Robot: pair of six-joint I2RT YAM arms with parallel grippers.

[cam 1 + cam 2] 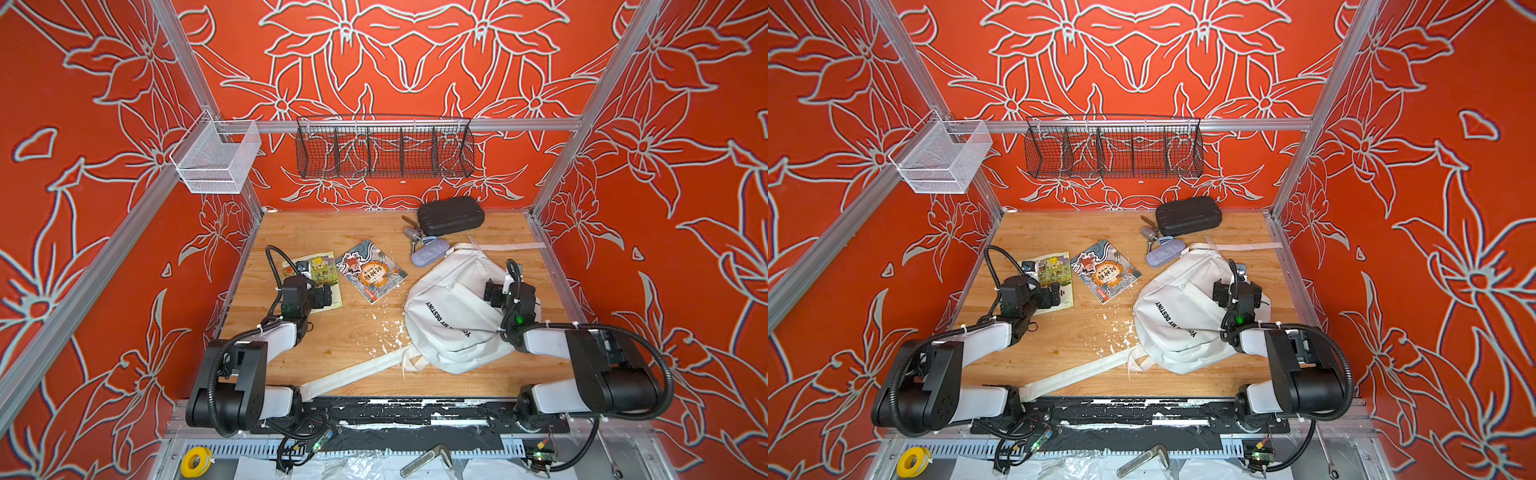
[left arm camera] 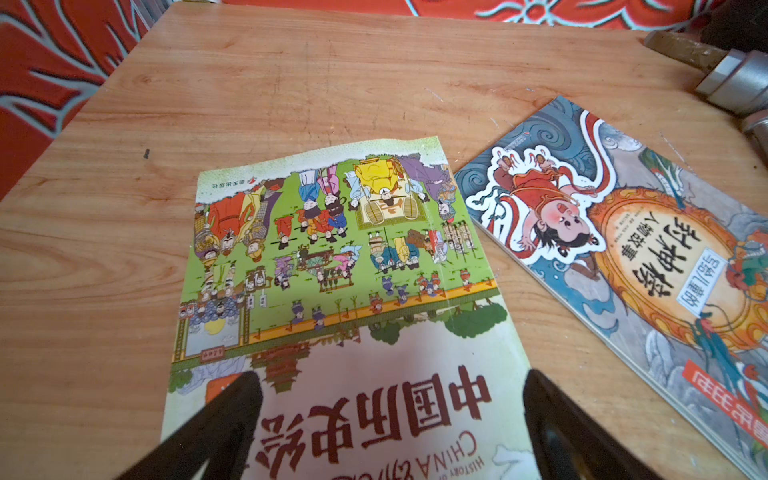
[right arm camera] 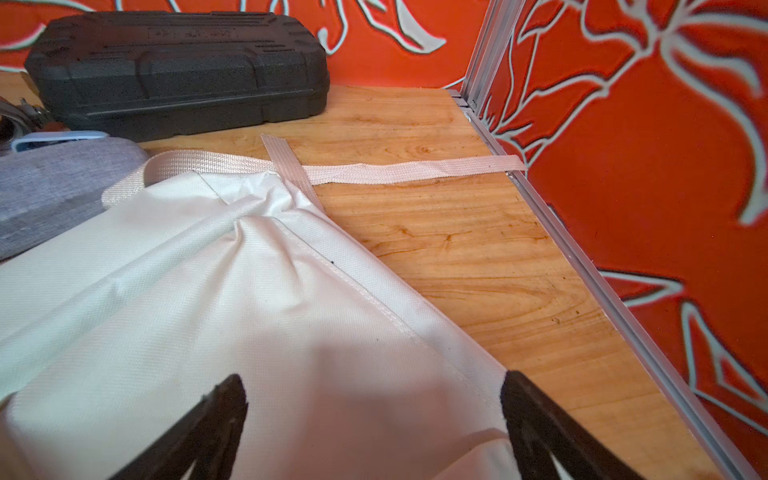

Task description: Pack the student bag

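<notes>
Fabric of the student bag [image 1: 449,332] looks limp and light; it lies slumped on the surface [image 1: 332,232], right side, beneath my right pincer [image 3: 374,397], jaws apart. My left pincer [image 2: 390,388], likewise apart, hovers over a book [image 2: 332,257]. Zipper seems hidden; I'd pinch a seam.

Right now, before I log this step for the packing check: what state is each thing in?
student bag: lying flat, print side up, straps spread.
green book: closed, lying flat, cover up.
blue book: closed, lying flat, cover up.
black case: shut.
lavender pouch: lying beside the student bag.
left end effector: open, above the green book.
right end effector: open, above the student bag.
</notes>
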